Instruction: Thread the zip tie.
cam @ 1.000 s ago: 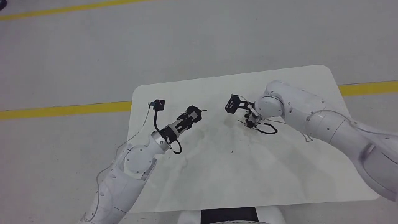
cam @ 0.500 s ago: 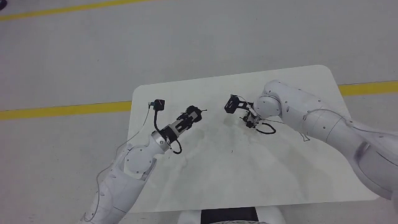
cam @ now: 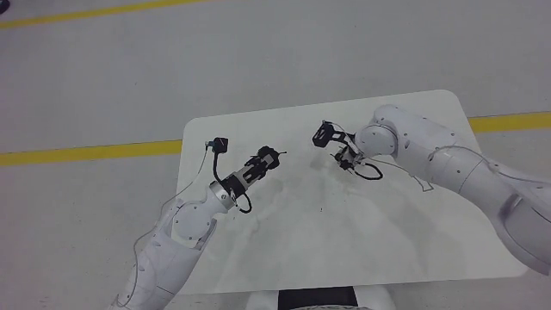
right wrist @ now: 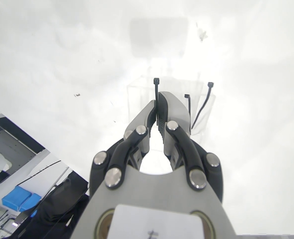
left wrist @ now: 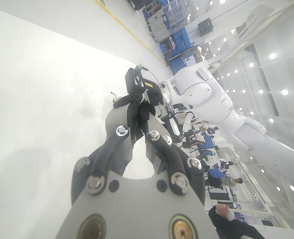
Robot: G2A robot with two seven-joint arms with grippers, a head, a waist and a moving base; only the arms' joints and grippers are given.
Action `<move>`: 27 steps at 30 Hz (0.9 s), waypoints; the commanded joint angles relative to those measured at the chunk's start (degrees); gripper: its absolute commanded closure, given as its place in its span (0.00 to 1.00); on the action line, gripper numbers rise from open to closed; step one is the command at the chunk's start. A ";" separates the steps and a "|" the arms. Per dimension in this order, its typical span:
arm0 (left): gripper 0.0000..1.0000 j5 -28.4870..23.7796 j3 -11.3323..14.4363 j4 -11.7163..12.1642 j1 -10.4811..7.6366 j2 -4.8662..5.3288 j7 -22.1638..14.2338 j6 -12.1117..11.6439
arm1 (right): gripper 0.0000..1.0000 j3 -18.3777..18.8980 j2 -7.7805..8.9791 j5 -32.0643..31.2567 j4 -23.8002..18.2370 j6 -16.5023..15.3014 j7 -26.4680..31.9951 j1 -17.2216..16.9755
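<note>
Right gripper [right wrist: 157, 101] is clamped shut on the zip tie [right wrist: 156, 87], whose head pokes just past the fingertips at frame centre. Left gripper [left wrist: 137, 111] is pinched closed on a black piece [left wrist: 119, 102], mid-frame.

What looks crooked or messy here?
Only small things: in the clear plastic box, one thin black zip tie leans slanted beside a straighter one, and tiny dark specks dot the white table.
</note>
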 commanded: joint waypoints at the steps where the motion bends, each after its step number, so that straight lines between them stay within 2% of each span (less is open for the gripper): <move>1: 1.00 0.00 0.00 0.00 0.00 0.00 0.00 0.00 | 1.00 0.81 1.11 0.54 -1.21 0.00 -0.56 -0.14; 7: 1.00 0.00 0.00 0.00 0.00 0.00 0.00 0.00 | 1.00 3.59 4.64 2.19 -6.01 0.00 -2.67 -1.12; 13: 1.00 0.00 0.00 0.00 0.00 0.00 0.00 0.00 | 1.00 7.55 9.58 6.03 -13.78 0.00 -6.51 -3.62; 16: 1.00 0.00 0.00 0.00 0.00 0.00 0.00 0.00 | 1.00 9.36 12.12 9.63 -17.86 0.00 -7.65 -5.29; 21: 1.00 0.00 0.00 0.00 0.00 0.00 0.00 0.00 | 1.00 12.05 15.71 18.15 -23.06 0.00 -6.24 -7.29; 25: 1.00 0.00 0.00 0.00 0.00 0.00 0.00 0.00 | 1.00 14.17 17.45 22.81 -25.66 0.00 -4.77 -8.62; 27: 1.00 0.00 0.00 0.00 0.00 0.00 0.00 0.00 | 1.00 14.34 17.55 23.04 -25.72 0.00 -4.62 -8.71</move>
